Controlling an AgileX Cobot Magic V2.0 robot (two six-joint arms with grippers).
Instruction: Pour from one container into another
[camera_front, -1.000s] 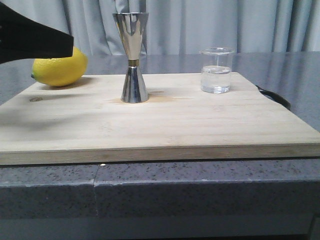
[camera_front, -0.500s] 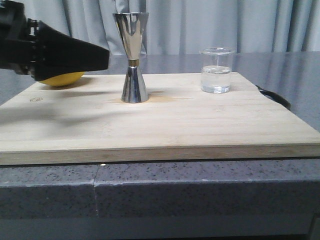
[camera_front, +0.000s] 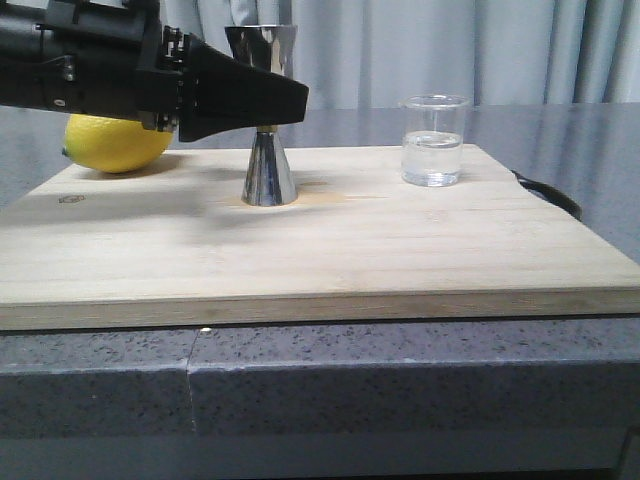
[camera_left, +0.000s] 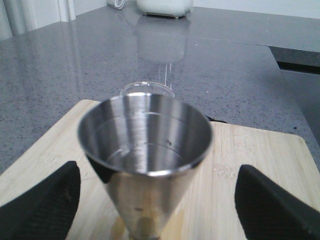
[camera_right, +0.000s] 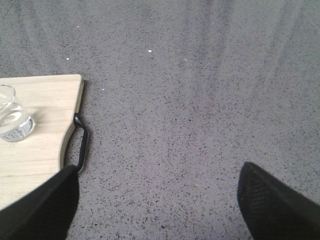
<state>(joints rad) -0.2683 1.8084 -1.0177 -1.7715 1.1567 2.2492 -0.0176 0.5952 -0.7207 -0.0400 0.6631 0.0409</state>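
Observation:
The steel hourglass jigger (camera_front: 268, 175) stands upright on the wooden board (camera_front: 350, 250), left of centre. My left gripper (camera_front: 295, 100) reaches in from the left just above its waist and covers it there. In the left wrist view the jigger (camera_left: 145, 135) stands between the open fingers (camera_left: 45, 205) with gaps on both sides. The clear glass beaker (camera_front: 433, 140), holding clear liquid, stands at the board's back right; its rim (camera_left: 147, 87) shows behind the jigger. My right gripper (camera_right: 157, 175) hangs open over the grey counter, right of the board, with the beaker (camera_right: 10, 117) off to its side.
A yellow lemon (camera_front: 115, 145) lies at the board's back left, behind the left arm. The board has a black handle (camera_right: 82, 145) on its right end. Grey speckled counter (camera_right: 200, 100) surrounds the board. Curtains hang behind.
My left arm has swung rightward from the frame's left edge, past the lemon, until its open fingers flank the jigger. Jigger and beaker have not moved.

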